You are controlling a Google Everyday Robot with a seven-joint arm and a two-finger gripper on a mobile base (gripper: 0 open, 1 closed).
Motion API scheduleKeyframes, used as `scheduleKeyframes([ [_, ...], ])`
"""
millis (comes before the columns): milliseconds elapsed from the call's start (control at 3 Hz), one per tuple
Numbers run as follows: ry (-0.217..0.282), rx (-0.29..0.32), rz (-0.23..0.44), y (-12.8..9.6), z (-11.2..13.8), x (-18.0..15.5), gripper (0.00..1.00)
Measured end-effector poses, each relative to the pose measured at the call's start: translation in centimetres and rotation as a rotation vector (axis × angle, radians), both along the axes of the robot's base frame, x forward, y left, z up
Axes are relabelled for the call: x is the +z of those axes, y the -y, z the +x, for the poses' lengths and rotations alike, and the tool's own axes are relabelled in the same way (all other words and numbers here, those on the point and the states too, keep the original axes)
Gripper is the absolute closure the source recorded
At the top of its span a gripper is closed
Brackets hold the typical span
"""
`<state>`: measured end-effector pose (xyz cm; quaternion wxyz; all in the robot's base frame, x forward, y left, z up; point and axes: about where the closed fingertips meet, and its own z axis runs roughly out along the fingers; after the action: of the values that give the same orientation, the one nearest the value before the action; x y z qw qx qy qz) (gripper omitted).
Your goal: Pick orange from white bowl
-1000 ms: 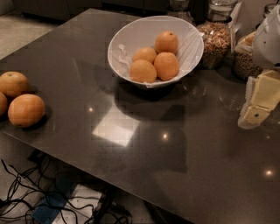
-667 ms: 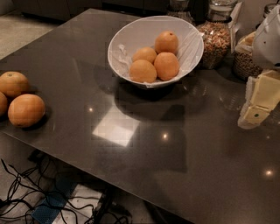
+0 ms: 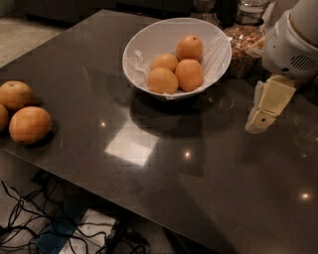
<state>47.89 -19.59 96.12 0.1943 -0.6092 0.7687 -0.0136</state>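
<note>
Worktop (image 3: 198, 188), dark and glossy, seen from above at an angle and filling most of the view. Toward the back, a little right of centre, sits a wide white bowl (image 3: 149, 39) with thin sloping sides and a crinkled white lining. Four oranges (image 3: 189, 74) lie in it, bunched near its middle. One is at the back near the far wall, one is just left of it and lower, and two lie side by side at the front, touching each other. On the bowl's left side the lining shows bare.

The gripper (image 3: 256, 124) hangs at the right of the view, over the worktop, to the right of the bowl and well apart from it. It is cream-coloured, points down and to the left, and holds nothing. Whether it is spread or closed cannot be told from this angle. Above it is the rounded white arm (image 3: 290, 47), partly cut off by the right edge.

A glass jar (image 3: 243, 42) of nuts stands just behind the bowl's right rim. A second jar (image 3: 251, 7) stands farther back, at the top edge.

Three loose oranges (image 3: 30, 125) lie close together at the far left edge of the worktop, well apart from the bowl; one is mostly cut off by the frame. A pale patch of reflected light (image 3: 131, 144) lies on the worktop in front of the bowl. Below the near edge, cables (image 3: 20, 218) tangle on the floor.
</note>
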Motion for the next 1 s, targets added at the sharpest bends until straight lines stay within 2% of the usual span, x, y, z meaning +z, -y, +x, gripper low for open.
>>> scheduleKeyframes([
  [333, 0.053, 0.059, 0.007, -1.5, 3.0, -0.1, 0.0],
  [667, 0.112, 0.095, 0.002, -1.6, 5.8, 0.4, 0.0],
  [1000, 0.149, 0.1, 0.015, -1.2, 7.3, 1.2, 0.0],
])
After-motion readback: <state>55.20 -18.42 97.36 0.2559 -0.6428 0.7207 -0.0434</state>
